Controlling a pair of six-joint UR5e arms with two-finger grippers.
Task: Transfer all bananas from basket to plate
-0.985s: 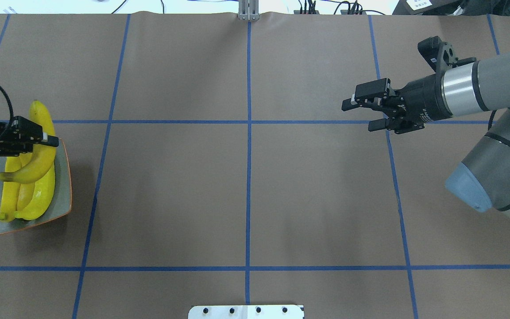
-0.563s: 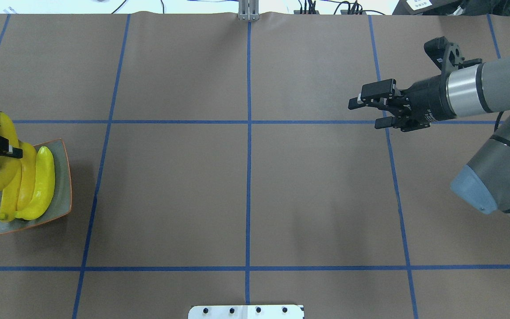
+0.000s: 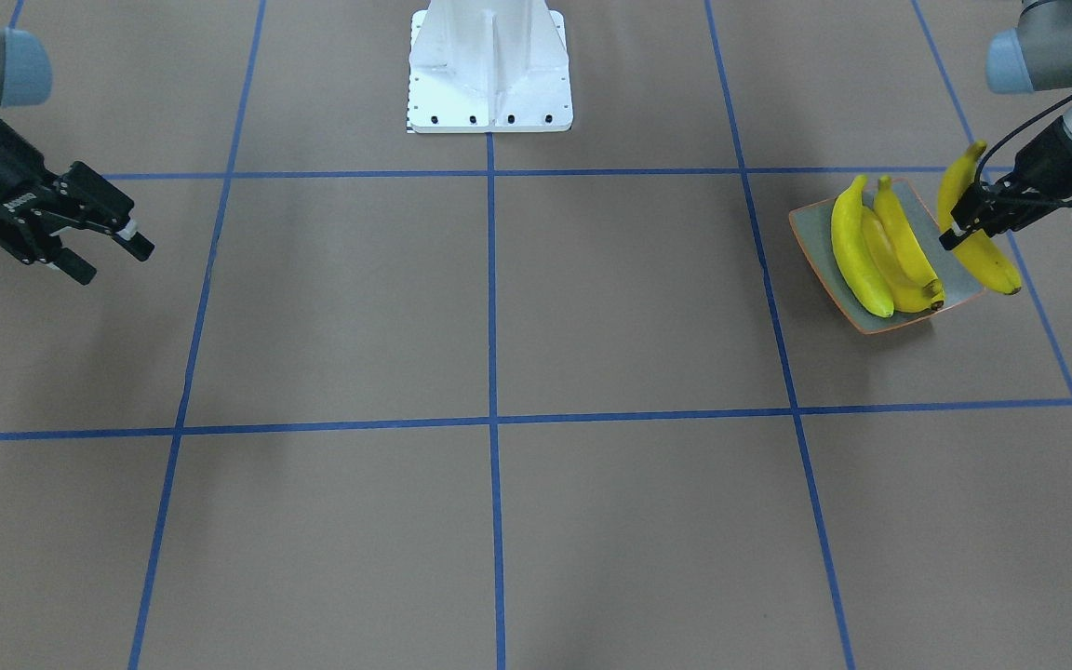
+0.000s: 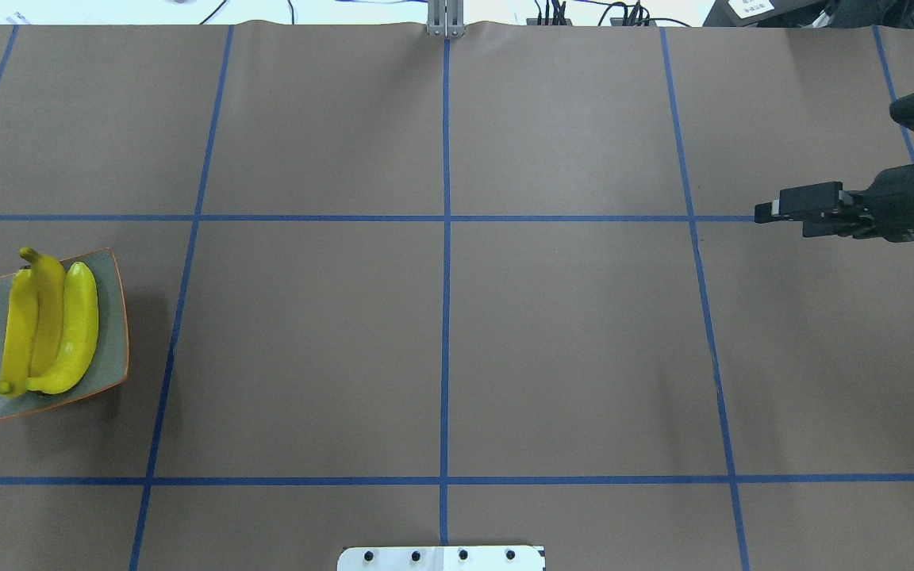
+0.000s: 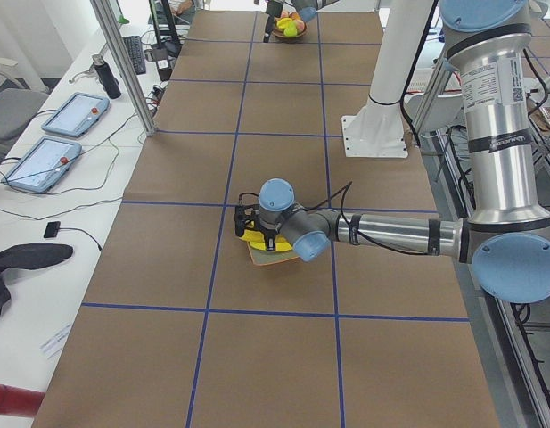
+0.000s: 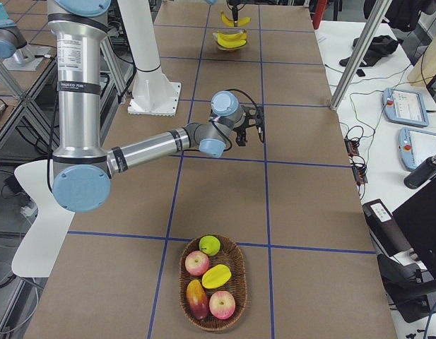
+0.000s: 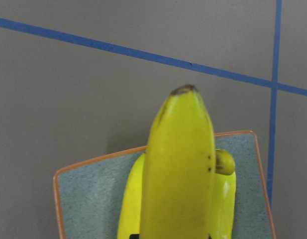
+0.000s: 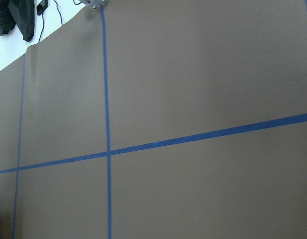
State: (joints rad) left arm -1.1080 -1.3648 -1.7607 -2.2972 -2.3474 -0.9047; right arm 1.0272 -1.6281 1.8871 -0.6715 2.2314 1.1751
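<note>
At the robot's left end of the table (image 3: 499,307), over the outer edge of the plate (image 3: 810,226) — left gripper (image 3: 962,228) clamped across the middle of one banana (image 3: 990,262), lifted clear of the dish. In the left wrist view, dark tip of that fruit pointing away from the camera, the plate's orange rim showing beneath it. Below and just beside it, lying lengthwise on the plate, three bananas (image 3: 871,251) packed side by side and touching. From overhead, the gripped fruit mostly outside the plate's edge, on the side away from the table's centre. Well apart, at the opposite end of the table — right gripper (image 3: 113,262) with fingers spread wide, gripping nothing, hovering above the table. Farther along at that end, wicker basket (image 6: 184,286) with apples (image 6: 197,263) and other fruit inside.
</note>
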